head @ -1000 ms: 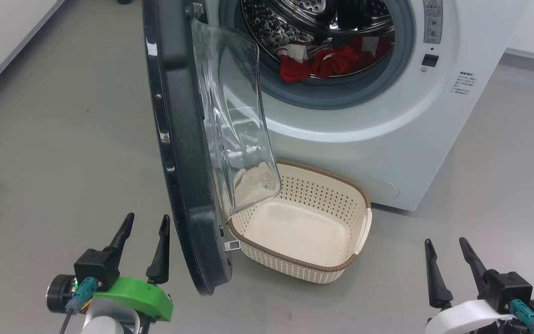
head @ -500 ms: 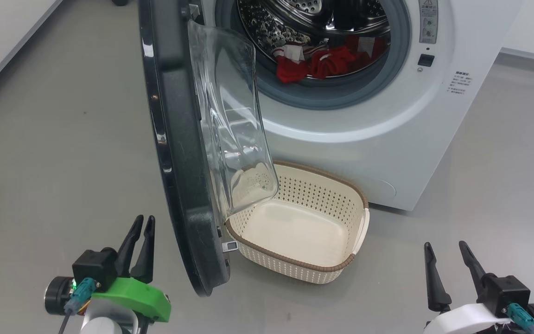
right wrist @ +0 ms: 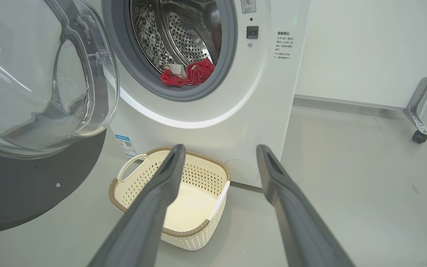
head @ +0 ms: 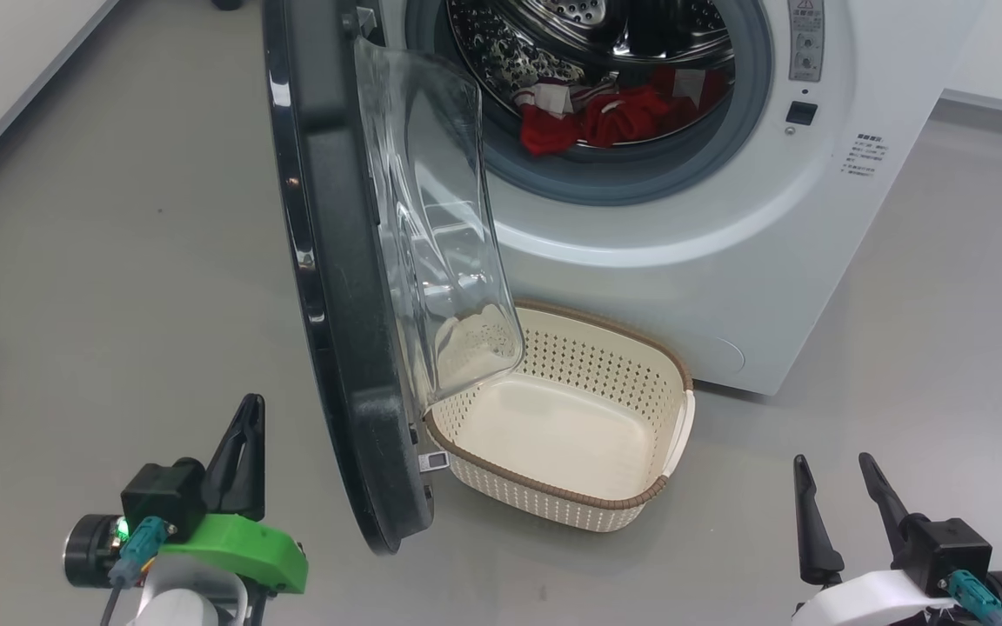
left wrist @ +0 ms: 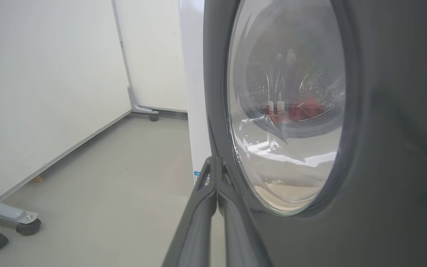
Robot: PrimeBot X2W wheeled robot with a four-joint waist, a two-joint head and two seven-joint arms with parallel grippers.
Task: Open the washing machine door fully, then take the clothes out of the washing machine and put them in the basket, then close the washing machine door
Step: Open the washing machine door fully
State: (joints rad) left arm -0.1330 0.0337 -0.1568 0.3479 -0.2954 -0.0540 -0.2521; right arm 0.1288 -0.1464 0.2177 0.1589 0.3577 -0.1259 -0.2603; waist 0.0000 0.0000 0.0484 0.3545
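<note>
In the head view, the big white washing machine (head: 727,217) with a shiny steel drum is at the upper right of the frame. Its large round black door with a clear glass bowl (head: 336,287) stands open, edge-on, down the middle left. The red and white clothes (head: 605,117) lie in a small heap low in the drum, at the top middle. The small cream plastic basket with a brown rim (head: 605,329) sits on the grey floor (head: 118,217) just in front of the machine, partly under the door's glass. The left gripper (head: 250,407), at the lower left near the door's edge, has its two dark fingers pressed together on nothing. The right gripper (head: 833,462), at the lower right, has its fingers apart. In the left wrist view, the closed fingers rise from the bottom middle just beside the door's rim, and the clothes show blurry through the glass. In the right wrist view, the fingers stand wide apart, with the basket low between them and the clothes at the top middle.
</note>
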